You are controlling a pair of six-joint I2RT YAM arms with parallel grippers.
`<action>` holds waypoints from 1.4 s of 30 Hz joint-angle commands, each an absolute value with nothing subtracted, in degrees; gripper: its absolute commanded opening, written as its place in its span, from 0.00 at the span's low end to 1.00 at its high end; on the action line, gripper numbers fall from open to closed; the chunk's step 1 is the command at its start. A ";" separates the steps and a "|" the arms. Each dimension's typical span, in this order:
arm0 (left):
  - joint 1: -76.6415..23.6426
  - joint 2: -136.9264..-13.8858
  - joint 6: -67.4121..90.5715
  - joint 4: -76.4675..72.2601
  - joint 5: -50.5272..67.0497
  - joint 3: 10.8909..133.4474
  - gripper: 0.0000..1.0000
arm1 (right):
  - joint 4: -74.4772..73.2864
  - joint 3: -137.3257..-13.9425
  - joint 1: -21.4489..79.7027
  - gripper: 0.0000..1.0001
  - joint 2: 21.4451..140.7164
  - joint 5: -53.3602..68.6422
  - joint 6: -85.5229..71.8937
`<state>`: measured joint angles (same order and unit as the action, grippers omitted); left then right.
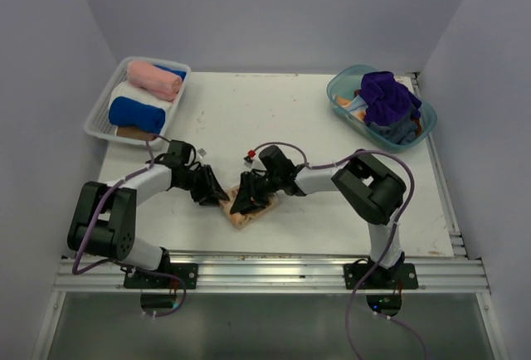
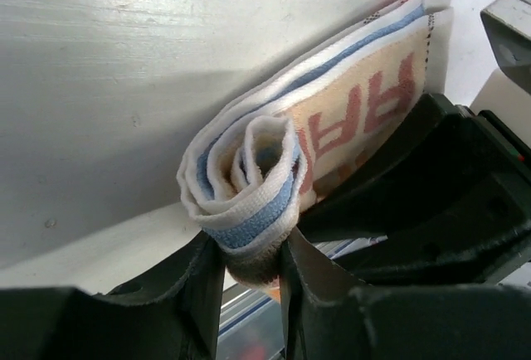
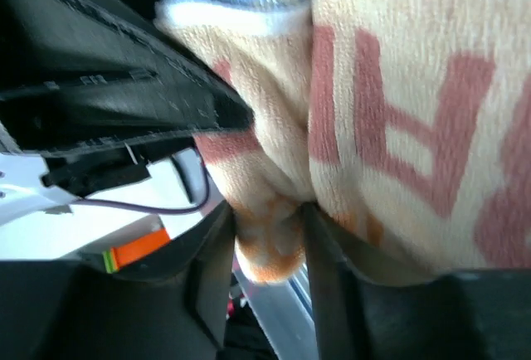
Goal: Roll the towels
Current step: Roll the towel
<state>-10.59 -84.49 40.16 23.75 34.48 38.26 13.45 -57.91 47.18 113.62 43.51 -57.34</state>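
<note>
I see the left claw (image 2: 251,260) clamped on the rolled end of the towel (image 2: 249,169), and the right claw (image 3: 267,244) clamped on its printed edge. The towel lies part-rolled on the desk (image 1: 249,111) between both arms, near the front edge.

We reach both arms inward, elbows bent and wrists low. Our left tool (image 1: 212,192) is clamped on the rolled end of the printed towel (image 2: 348,111). Just to its right, nearly touching it, our right tool (image 1: 246,198) has its fingers (image 3: 211,252) pinched on a fold of that towel.
</note>
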 commanded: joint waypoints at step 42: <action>-10.99 -82.97 43.94 29.44 31.82 43.50 0.34 | -32.26 -89.83 78.40 0.24 121.29 -39.99 -14.49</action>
